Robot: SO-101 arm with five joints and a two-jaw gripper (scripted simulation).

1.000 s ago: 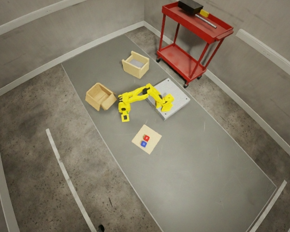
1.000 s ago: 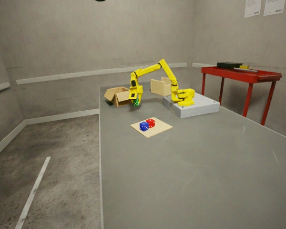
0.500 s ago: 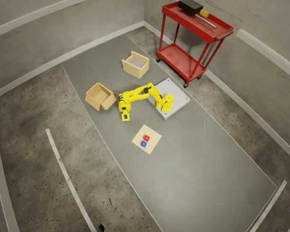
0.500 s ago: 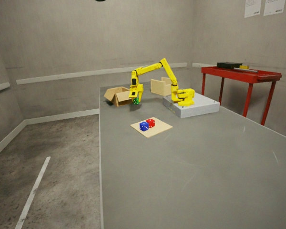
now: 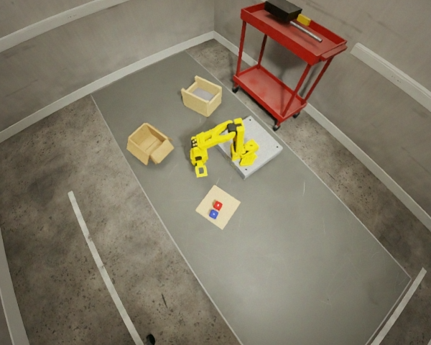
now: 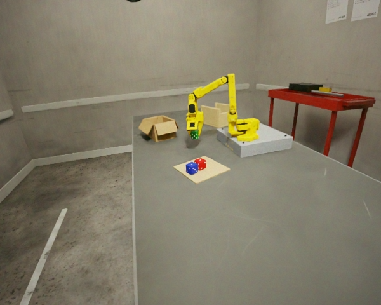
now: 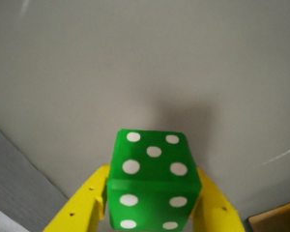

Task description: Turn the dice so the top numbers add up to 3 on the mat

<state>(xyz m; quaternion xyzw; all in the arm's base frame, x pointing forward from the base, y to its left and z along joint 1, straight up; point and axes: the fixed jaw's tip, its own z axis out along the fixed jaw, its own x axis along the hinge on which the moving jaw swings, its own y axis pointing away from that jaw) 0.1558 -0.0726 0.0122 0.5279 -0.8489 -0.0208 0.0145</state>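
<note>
My gripper [image 5: 200, 173] [image 6: 194, 132] [image 7: 153, 195] is shut on the green die [image 6: 194, 135] [image 7: 154, 166] and holds it above the grey table, behind the mat. In the wrist view a five and a four show on the green die; the top view does not show it clearly. A red die [image 5: 218, 205] [image 6: 200, 164] and a blue die [image 5: 213, 214] [image 6: 192, 168] sit flat, close together, on the tan mat [image 5: 228, 209] [image 6: 215, 168]. Each seems to have one pip on top. Whether they touch is too small to tell.
The arm's base stands on a grey slab [image 5: 263, 148] [image 6: 266, 149]. An open cardboard box [image 5: 143, 139] [image 6: 166, 133] is left of the gripper. A wooden bin [image 5: 196, 105] [image 6: 210, 118] stands farther back. A red cart [image 5: 271, 98] [image 6: 315, 100] stands beyond the table's right edge.
</note>
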